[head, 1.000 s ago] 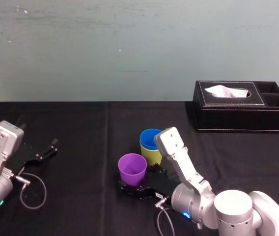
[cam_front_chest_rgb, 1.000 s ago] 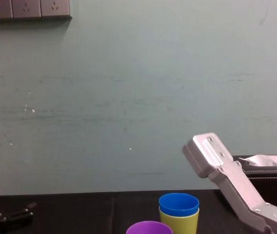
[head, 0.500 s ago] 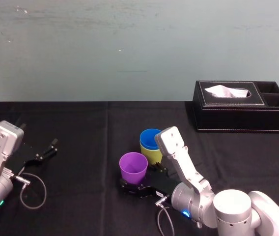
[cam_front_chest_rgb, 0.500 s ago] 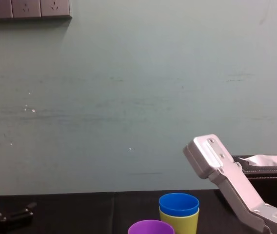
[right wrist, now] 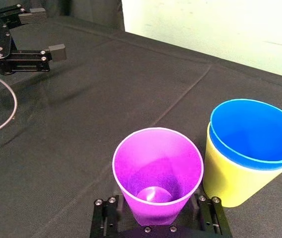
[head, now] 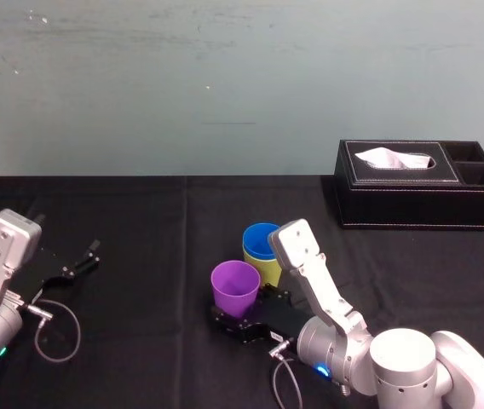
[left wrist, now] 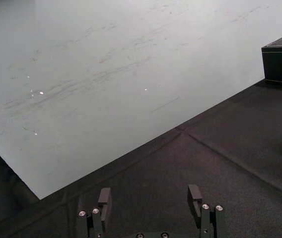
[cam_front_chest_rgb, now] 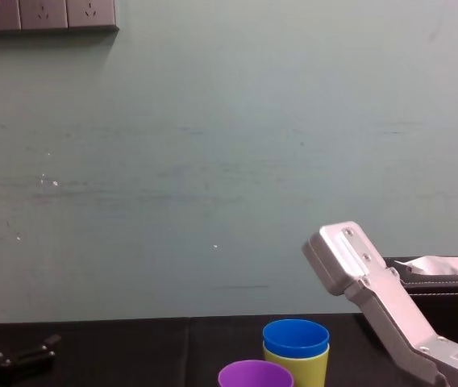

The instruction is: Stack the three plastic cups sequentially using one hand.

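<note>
My right gripper [right wrist: 156, 207] sits low in the middle of the wrist view, and its fingers [right wrist: 115, 212] are closing on the base of the purple cup [right wrist: 157, 176], one on each side. The cup stands upright with its mouth open toward the camera. I cannot tell whether its bottom touches the tabletop [head: 140, 221].

In the head view the right gripper [head: 242, 322] and the purple cup [head: 234, 288] are just below the frame's centre. Just beside them, up and to the right, the blue cup [head: 262, 237] is nested inside the yellow-green cup [head: 268, 269] — only its rim shows above the yellow-green one. The chest view has all three along its bottom edge: purple cup [cam_front_chest_rgb: 255, 374] in front, blue cup [cam_front_chest_rgb: 296, 337] and yellow-green cup [cam_front_chest_rgb: 308, 365] behind.

My left gripper [head: 84, 260] is held above the tabletop at the left edge of the head view, well apart from the cups, with its fingers [left wrist: 105, 198] spread and nothing between them.

A black tissue box [head: 412, 183] stands at the right of the head view, against the wall.
</note>
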